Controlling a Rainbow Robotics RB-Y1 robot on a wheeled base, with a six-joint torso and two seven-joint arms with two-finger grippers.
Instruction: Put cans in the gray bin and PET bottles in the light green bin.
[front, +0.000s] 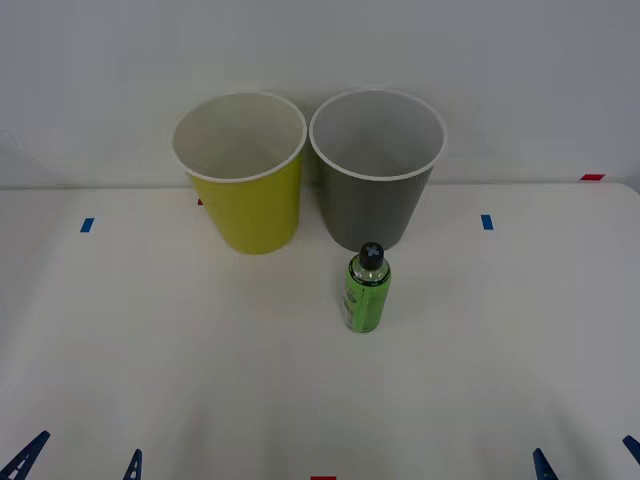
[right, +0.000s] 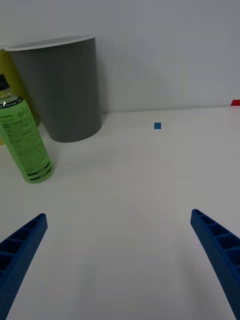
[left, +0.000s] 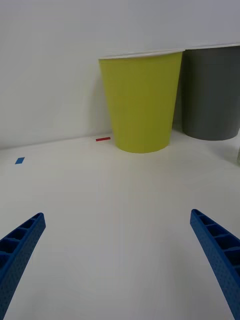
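Standing upright before gray bin, PET bottle, light green bin alongside

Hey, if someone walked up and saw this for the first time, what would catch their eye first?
Probably the two open bins side by side at the back of the white table: the light green bin on the robot's left, the gray bin on its right. Next, the small PET bottle with its bright green label and black cap, standing upright just in front of the gray bin. Both end effectors, left and right, wait open near the table's front edge.
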